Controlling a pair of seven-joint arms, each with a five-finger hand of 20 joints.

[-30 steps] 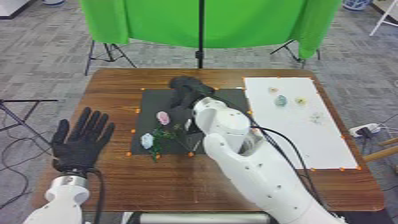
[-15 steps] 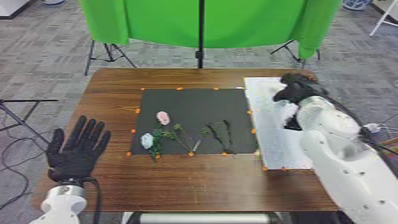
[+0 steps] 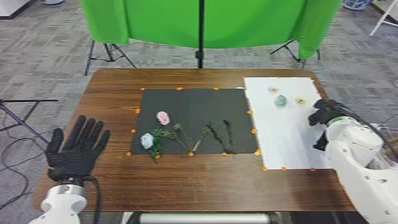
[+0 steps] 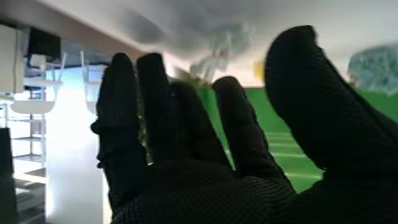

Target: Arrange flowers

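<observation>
Head view: found right robot hand [image 3: 330,111] open, holding nothing; could knock yellow flower [image 3: 300,100] just beside if swept low across white sheet [image 3: 275,135].

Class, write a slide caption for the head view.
Pink flower on black mat, right hand at edge of white sheet.

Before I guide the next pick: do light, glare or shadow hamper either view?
Head view: fairly even light, though dark green stems sink into the black square mat, and the pale yellow flower contrasts weakly with the white sheet. Right wrist view: bright glare behind leaves the black-gloved right hand almost a silhouette.
</observation>
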